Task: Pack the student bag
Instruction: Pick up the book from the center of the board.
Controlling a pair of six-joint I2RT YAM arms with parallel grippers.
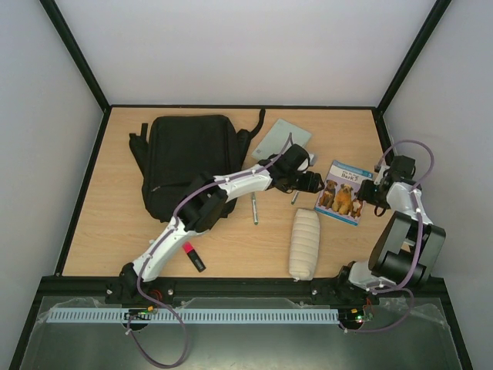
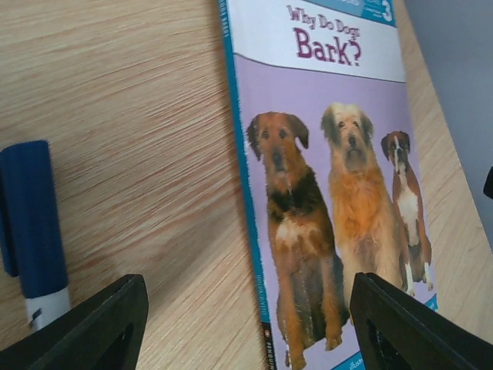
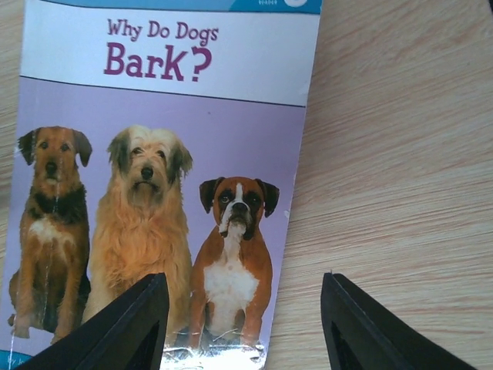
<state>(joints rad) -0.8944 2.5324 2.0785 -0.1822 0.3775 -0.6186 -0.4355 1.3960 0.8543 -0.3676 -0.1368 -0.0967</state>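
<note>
The student bag point(image 1: 185, 158), a large black backpack, lies flat at the back left of the table. A picture book "Why Do Dogs Bark?" point(image 1: 344, 191) lies flat on the wood right of centre. My left gripper point(image 1: 314, 183) hovers at the book's left edge. In the left wrist view it is open point(image 2: 246, 333), its jaws straddling the spine of the book point(image 2: 331, 193). My right gripper point(image 1: 377, 194) is at the book's right edge. It is open too point(image 3: 245, 327), one finger over the book point(image 3: 154, 154) cover, the other over bare wood. Neither holds anything.
A white cylindrical pouch point(image 1: 304, 243) lies near the front. A grey flat pad point(image 1: 283, 139) sits behind the left gripper. Two pens point(image 1: 254, 208) lie beside the left forearm, a red-and-black marker point(image 1: 192, 257) near its base. A blue marker point(image 2: 31, 223) lies left of the book.
</note>
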